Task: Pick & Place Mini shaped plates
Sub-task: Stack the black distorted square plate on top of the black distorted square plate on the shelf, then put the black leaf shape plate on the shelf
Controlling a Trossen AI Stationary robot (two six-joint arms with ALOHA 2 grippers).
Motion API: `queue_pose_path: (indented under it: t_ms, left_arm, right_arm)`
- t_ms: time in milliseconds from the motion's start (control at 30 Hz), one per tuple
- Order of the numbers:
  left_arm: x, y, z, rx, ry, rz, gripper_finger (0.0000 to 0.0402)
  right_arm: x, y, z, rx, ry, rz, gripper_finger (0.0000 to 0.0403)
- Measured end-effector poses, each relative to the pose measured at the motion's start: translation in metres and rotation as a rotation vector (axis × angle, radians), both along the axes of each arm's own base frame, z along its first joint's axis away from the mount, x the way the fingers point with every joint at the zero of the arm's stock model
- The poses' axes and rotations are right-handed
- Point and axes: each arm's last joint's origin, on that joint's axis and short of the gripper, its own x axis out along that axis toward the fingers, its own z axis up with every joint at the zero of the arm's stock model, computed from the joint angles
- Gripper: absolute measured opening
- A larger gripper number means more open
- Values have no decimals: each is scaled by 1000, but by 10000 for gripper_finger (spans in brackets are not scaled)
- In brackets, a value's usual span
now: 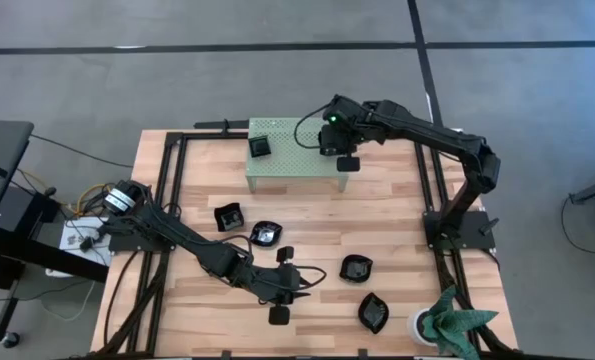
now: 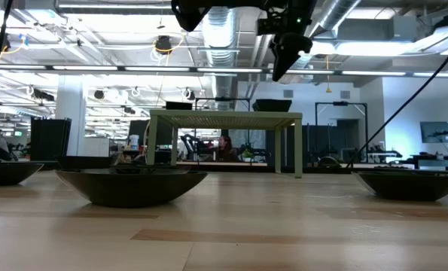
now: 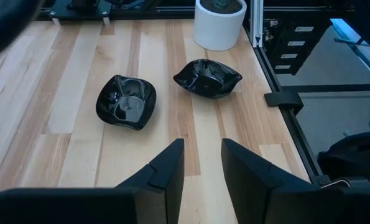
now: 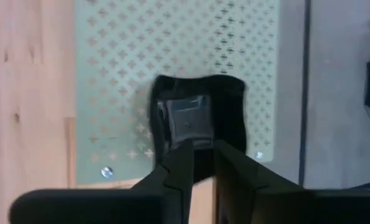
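A pale green perforated stand (image 1: pixel 307 165) sits at the table's far middle. One black square plate (image 1: pixel 261 147) rests on its left part. Another (image 4: pixel 197 118) lies flat near its right end, under my right gripper (image 4: pixel 202 152). That gripper hangs above the plate (image 2: pixel 272 104), pointing steeply down. Its fingers stand a little apart with nothing between them. Several more black plates lie on the wood: (image 1: pixel 228 215), (image 1: pixel 265 235), (image 1: pixel 356 268), (image 1: pixel 373 312). My left gripper (image 3: pixel 202 146) hovers open at the near middle (image 1: pixel 302 285), pointing toward the two right-hand plates (image 3: pixel 125 102), (image 3: pixel 208 78).
A white pot (image 1: pixel 422 325) with a green plant stands at the near right corner, just beyond the nearest plates (image 3: pixel 219 22). Black frame rails (image 1: pixel 429 190) run along the table's left and right sides. Bare wood lies between the stand and the plates.
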Motion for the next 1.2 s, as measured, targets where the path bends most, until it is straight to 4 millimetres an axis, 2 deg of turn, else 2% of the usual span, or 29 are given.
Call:
queue_pose_path:
  t_ms: [133,267,367,467,667,833,1033,1133,1200]
  left_arm:
    - [0,0,0,0,0,0,108]
    - [0,0,0,0,0,0,108]
    - [0,0,0,0,-1,0,108]
    - [0,0,0,0,-1,0,108]
    - [0,0,0,-1,-2,0,108]
    - [0,0,0,-3,-5,0,108]
    - [-2,-5,0,-2,-4,-14,108]
    - [-5,-9,0,-3,-5,-26,108]
    - [-7,-12,0,-3,-5,-34,108]
  right_arm:
    - [4,2,-4,8,12,7,74]
    - [6,9,-5,46,-21,-66,77]
    - [7,23,-7,83,-2,-89,77]
    - [2,45,-6,132,60,-112,77]
    - [-13,109,-8,301,206,-266,77]
    - [-16,175,-13,371,264,-153,76]
    - [-39,255,-17,289,298,65,76]
    - [-57,281,-21,182,244,63,76]
    - [-71,295,-31,147,220,74,76]
